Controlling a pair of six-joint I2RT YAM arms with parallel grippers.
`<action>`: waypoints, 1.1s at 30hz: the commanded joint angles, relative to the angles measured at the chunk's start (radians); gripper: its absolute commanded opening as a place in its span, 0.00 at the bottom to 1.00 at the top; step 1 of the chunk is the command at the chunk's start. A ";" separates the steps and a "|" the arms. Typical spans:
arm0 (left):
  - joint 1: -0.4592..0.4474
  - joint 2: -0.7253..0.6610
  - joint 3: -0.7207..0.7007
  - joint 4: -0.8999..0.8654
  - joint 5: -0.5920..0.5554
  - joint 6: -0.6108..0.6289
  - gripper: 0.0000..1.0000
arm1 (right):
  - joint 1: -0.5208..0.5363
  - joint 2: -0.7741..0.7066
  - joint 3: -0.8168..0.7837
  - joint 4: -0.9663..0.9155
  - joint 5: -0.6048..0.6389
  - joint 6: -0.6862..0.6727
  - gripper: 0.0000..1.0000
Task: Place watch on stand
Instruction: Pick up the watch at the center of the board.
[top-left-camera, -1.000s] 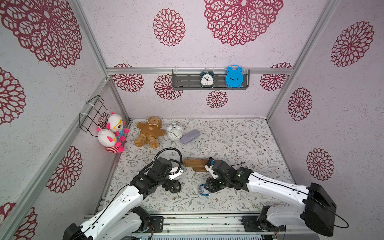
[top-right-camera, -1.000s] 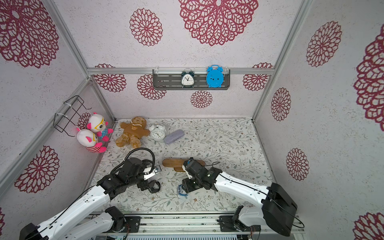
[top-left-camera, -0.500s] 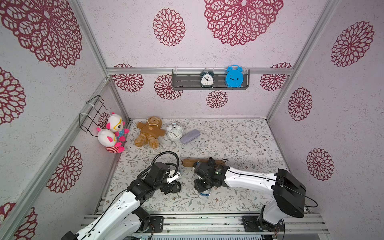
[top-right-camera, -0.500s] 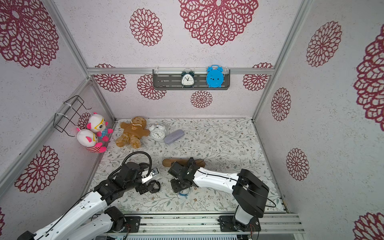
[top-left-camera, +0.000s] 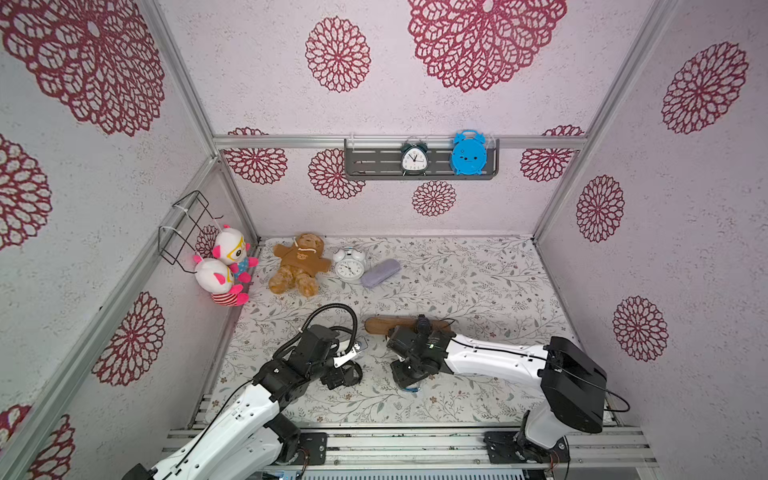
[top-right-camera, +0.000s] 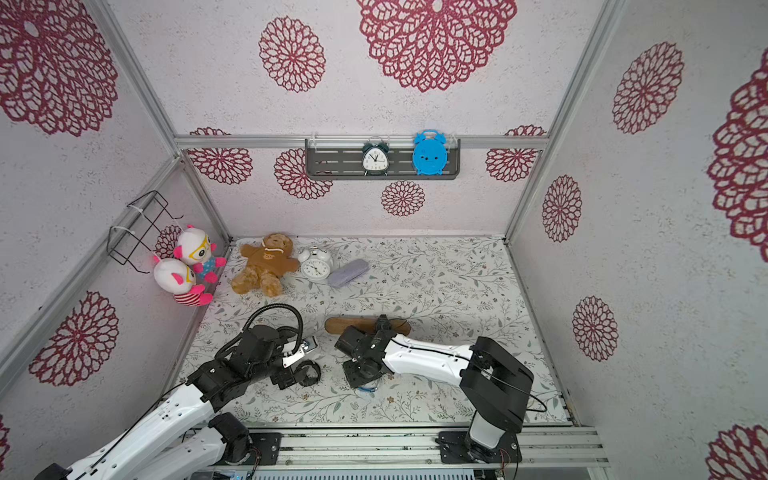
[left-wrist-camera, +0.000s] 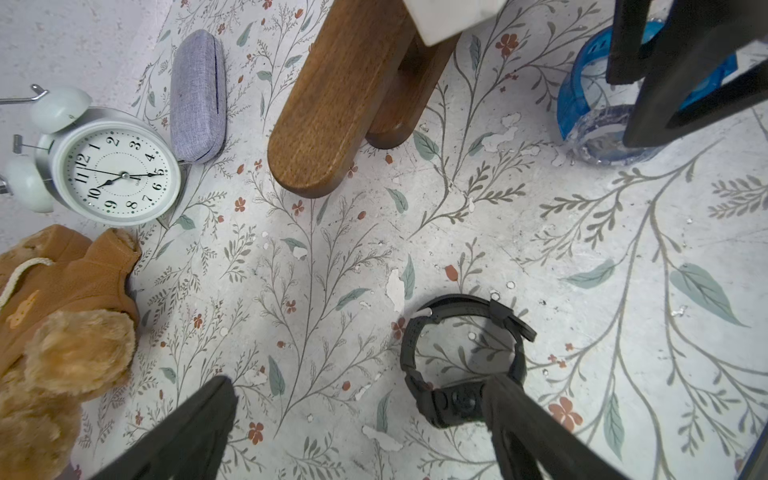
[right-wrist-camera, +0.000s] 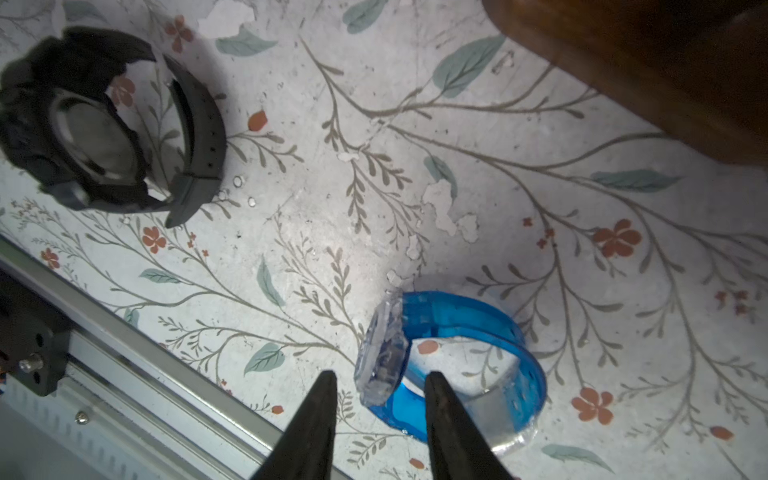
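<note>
Two watches lie on the floral mat. The blue translucent watch (right-wrist-camera: 457, 332) stands on its edge near the front rail, and it shows as a sliver under the wrist (top-left-camera: 412, 388). My right gripper (right-wrist-camera: 380, 376) straddles its clear case. One finger is outside the case and one inside the band loop, with a gap left, so it is open. The black watch (left-wrist-camera: 461, 357) lies to the left. My left gripper (left-wrist-camera: 359, 419) is wide open, with one finger (left-wrist-camera: 511, 415) over the watch's case. The brown wooden stand (top-left-camera: 382, 325) is just behind the right wrist.
A teddy bear (top-left-camera: 297, 266), a white alarm clock (top-left-camera: 349, 266) and a grey case (top-left-camera: 380, 272) lie at the back left. Two plush toys (top-left-camera: 224, 266) and a wire basket (top-left-camera: 183, 224) hang on the left wall. The grey shelf (top-left-camera: 374, 160) holds two clocks. The metal front rail (right-wrist-camera: 124, 353) is close by.
My right gripper moved left and down over the blue watch and its jaws narrowed around the case. The left arm drew back slightly and its jaws stayed wide.
</note>
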 joint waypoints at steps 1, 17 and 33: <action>-0.012 -0.017 -0.008 0.003 0.001 -0.011 0.98 | 0.010 0.022 0.029 -0.033 0.015 0.012 0.38; -0.012 -0.020 -0.005 -0.010 0.035 -0.020 0.98 | 0.017 0.061 0.058 -0.062 0.043 0.004 0.31; -0.012 -0.023 -0.008 -0.012 0.042 -0.019 0.98 | 0.016 0.109 0.126 -0.139 0.121 0.038 0.33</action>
